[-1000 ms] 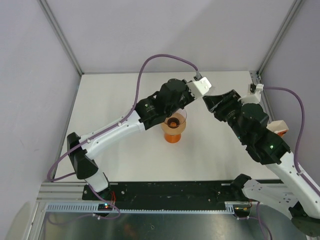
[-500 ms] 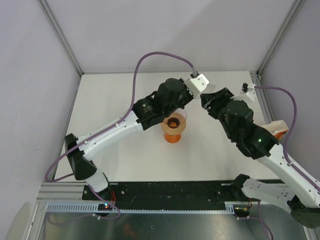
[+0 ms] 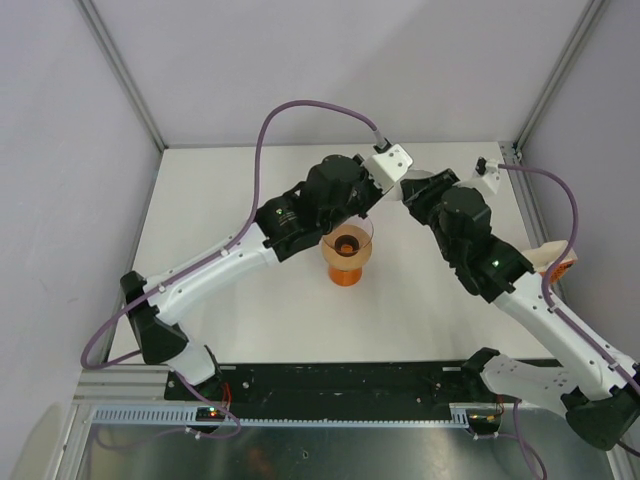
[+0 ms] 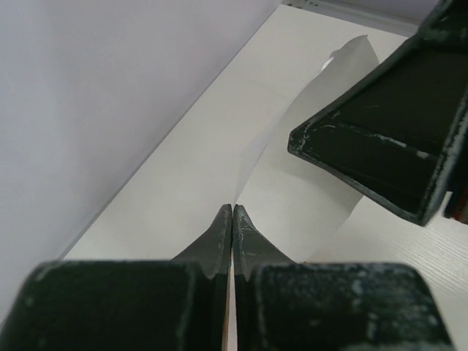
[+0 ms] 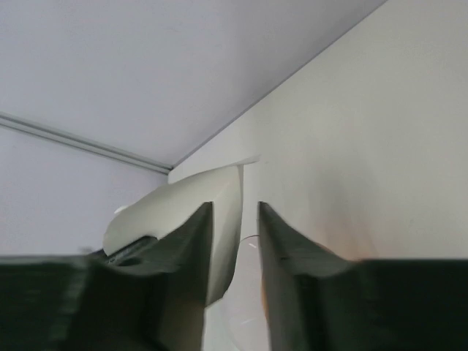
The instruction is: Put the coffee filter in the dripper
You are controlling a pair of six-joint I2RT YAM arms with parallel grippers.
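Left wrist: left gripper point(image 4: 232, 213) clamps the coffee filter point(image 4: 307, 201) upright so the slightly parted right gripper point(image 5: 234, 212) can straddle its edge.

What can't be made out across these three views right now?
Top view: the coffee filter is covered by both wrists; the left arm overlaps the far rim of the dripper.
Left wrist: the filter's bottom sits behind the left gripper, shut on it.
Right wrist: whether the open right gripper touches the paper; its fingers hide the filter's lower edge.
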